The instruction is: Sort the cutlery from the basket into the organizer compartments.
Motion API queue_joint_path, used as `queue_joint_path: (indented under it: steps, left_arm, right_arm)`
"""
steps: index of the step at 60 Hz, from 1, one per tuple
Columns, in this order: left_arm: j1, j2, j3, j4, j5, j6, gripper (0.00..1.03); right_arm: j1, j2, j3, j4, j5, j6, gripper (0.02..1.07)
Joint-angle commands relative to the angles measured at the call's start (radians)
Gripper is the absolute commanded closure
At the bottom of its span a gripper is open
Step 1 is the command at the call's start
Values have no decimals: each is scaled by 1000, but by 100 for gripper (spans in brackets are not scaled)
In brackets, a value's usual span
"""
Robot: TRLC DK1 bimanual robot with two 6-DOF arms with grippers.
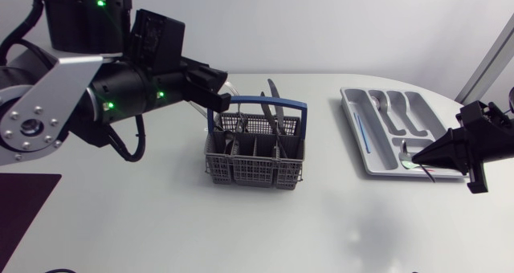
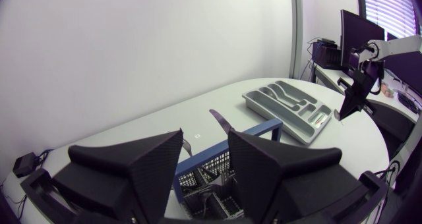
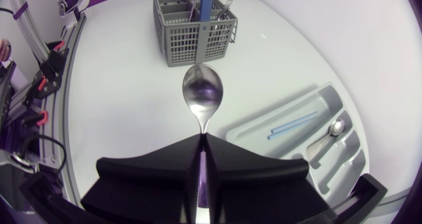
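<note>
Pinching a spoon by its handle in the tightly closed right gripper at the edge of the organizer, hovering the left gripper half open and empty by the basket, seemingly early on, with several pieces waiting inside.

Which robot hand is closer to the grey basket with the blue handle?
The left. The left gripper hangs just above the basket at its edge, open. The right gripper is far off at the organizer, shut on a spoon.
</note>
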Motion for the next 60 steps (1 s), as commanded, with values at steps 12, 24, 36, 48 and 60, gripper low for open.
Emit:
queue_joint_path:
  steps: [12,24,36,48,60]
  left_arm:
    - [-21,23,-35,1,-5,31,55]
    - [-39,42,-45,1,-26,43,55]
    - [-53,49,-65,4,-31,75,55]
    - [-54,69,-72,8,-31,109,55]
    - [-64,111,-69,14,-31,123,55]
  right_arm:
    - [-143,271,172,32,42,-230,100]
    - [-158,374,205,206,125,-245,100]
    - [-164,440,238,275,177,-285,101]
    - [-164,456,235,322,222,-330,101]
    - [-157,475,214,422,277,-357,101]
